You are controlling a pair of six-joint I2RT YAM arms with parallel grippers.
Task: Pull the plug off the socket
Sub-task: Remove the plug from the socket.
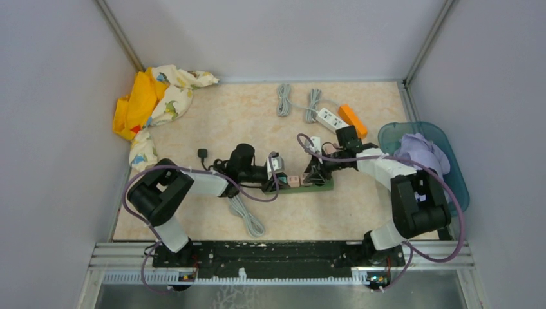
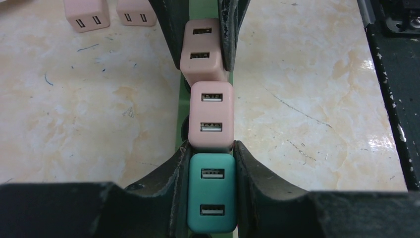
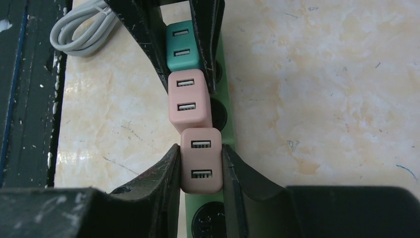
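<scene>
On the green strip (image 3: 232,99), left pincer (image 2: 212,157) grips boxy teal plug (image 2: 212,193); right pincer (image 3: 200,148), pink plug (image 3: 201,171).

the setting is a robot laboratory test cell, not a home or a shop. plain grey wall panels (image 1: 270,38) close three sides, joined at the far corners by aluminium posts (image 1: 119,32). a marble-pattern tabletop (image 1: 212,109) forms the work surface. the left arm (image 1: 167,193) and right arm (image 1: 412,206) are bolted to a black base plate (image 1: 277,251) on a silver rail (image 1: 122,257) at the near edge. test material lies on the surface: a green power strip (image 1: 325,186), a white power strip (image 1: 331,118), coiled cables (image 1: 283,100), crumpled cloth (image 1: 154,96) and a teal bin (image 1: 458,174).
</scene>
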